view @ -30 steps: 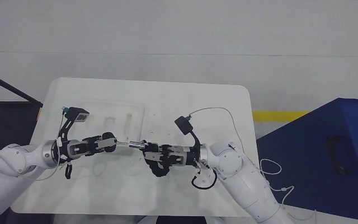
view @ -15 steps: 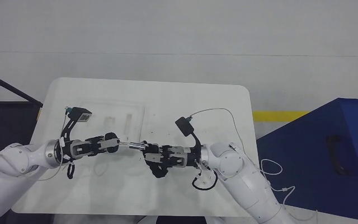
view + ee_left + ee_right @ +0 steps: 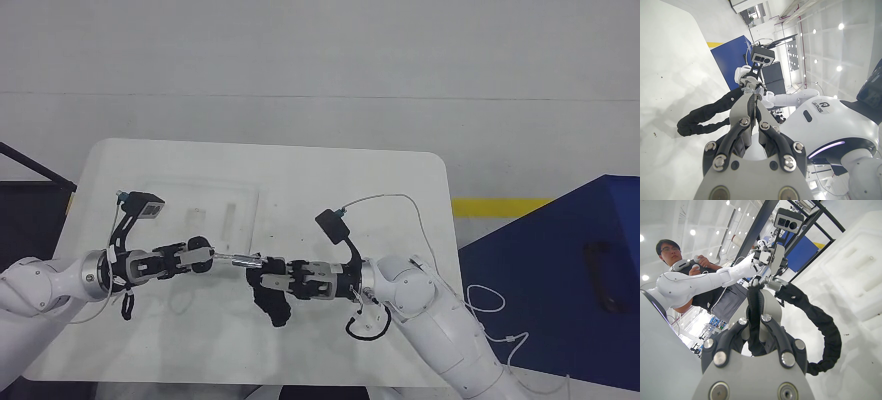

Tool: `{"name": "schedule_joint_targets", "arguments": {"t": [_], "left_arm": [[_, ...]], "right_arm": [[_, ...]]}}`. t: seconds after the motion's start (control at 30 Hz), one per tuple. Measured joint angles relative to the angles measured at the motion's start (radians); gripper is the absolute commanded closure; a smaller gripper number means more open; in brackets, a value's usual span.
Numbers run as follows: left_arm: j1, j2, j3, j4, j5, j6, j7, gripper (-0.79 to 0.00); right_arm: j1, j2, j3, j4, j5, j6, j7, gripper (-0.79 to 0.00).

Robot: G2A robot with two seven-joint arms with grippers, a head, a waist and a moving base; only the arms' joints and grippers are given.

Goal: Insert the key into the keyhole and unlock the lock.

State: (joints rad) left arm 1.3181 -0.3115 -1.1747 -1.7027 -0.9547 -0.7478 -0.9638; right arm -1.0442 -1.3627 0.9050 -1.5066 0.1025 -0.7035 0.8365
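Observation:
Both grippers meet above the middle of the white table point(image 3: 380, 190). My left gripper point(image 3: 207, 257) point(image 3: 753, 97) is shut on the flat dark key point(image 3: 754, 108), whose tip sits at the keyhole of the silver lock cylinder point(image 3: 759, 93) point(image 3: 773, 284). My right gripper point(image 3: 268, 270) point(image 3: 755, 289) is shut on the black sleeved cable of the lock point(image 3: 753, 308), just beside the cylinder. The rest of the cable hangs in a loop point(image 3: 273, 306) point(image 3: 696, 119) point(image 3: 826, 325) above the table. How deep the key sits cannot be seen.
A white foam tray point(image 3: 205, 212) point(image 3: 857, 262) with moulded recesses lies on the table behind the left gripper. Open table surface lies right of and in front of the grippers. A blue cabinet point(image 3: 560, 260) stands beyond the table's right edge.
The right gripper has turned and shifted slightly right, and the black cable loop has swung down toward the table's front. The left gripper has held the key almost still.

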Motion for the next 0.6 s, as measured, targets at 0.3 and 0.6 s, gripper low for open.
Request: {"name": "schedule_joint_targets", "arguments": {"t": [0.3, 0.6], "left_arm": [[0.019, -0.017, -0.033, 0.004, -0.029, 0.027, -0.052, 0.000], [0.029, -0.037, -0.059, 0.006, -0.031, 0.048, -0.090, 0.000]], "right_arm": [[0.004, 0.005, -0.006, -0.002, -0.001, -0.011, -0.002, 0.000], [0.013, 0.007, -0.020, -0.002, -0.012, -0.006, -0.009, 0.000]]}}
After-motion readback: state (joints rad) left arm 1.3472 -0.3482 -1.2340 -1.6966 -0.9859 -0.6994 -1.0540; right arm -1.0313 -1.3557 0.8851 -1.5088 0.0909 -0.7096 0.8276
